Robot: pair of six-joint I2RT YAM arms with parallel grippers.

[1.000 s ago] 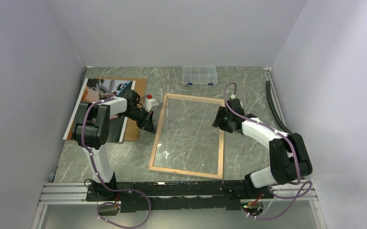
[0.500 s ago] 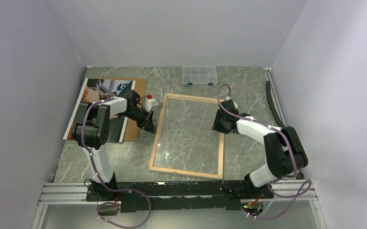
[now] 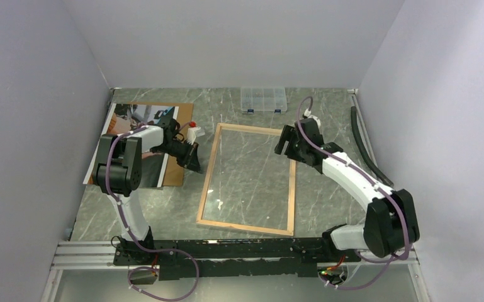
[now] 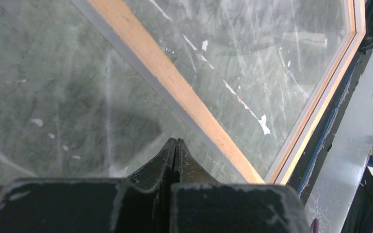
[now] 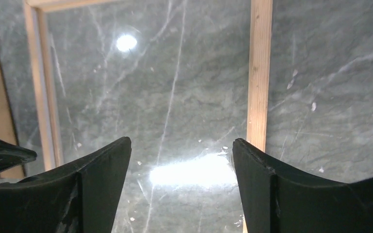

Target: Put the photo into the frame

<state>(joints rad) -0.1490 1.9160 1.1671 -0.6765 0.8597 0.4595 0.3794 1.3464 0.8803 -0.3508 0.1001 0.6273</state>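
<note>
The frame [image 3: 208, 179] lies flat mid-table, light wood side up, with the marble showing through its pane. The photo [image 3: 135, 116] lies at the far left on a brown backing board [image 3: 185, 114], partly hidden under my left arm. My left gripper [image 3: 196, 165] is shut and empty, low over the table just outside the frame's left border [image 4: 174, 82]; in the left wrist view its tips [image 4: 175, 141] are pressed together. My right gripper [image 3: 284, 148] hangs open above the frame's right border [image 5: 259, 73] near the far corner, with nothing between its fingers [image 5: 180, 145].
A small clear compartment box [image 3: 264, 99] stands at the back wall. A black cable [image 3: 363, 141] runs along the right wall. The metal base rail [image 3: 239, 251] spans the near edge.
My right gripper has risen off the frame's right border, shifted toward the far corner and opened wider. My left gripper has barely moved and stays shut.
</note>
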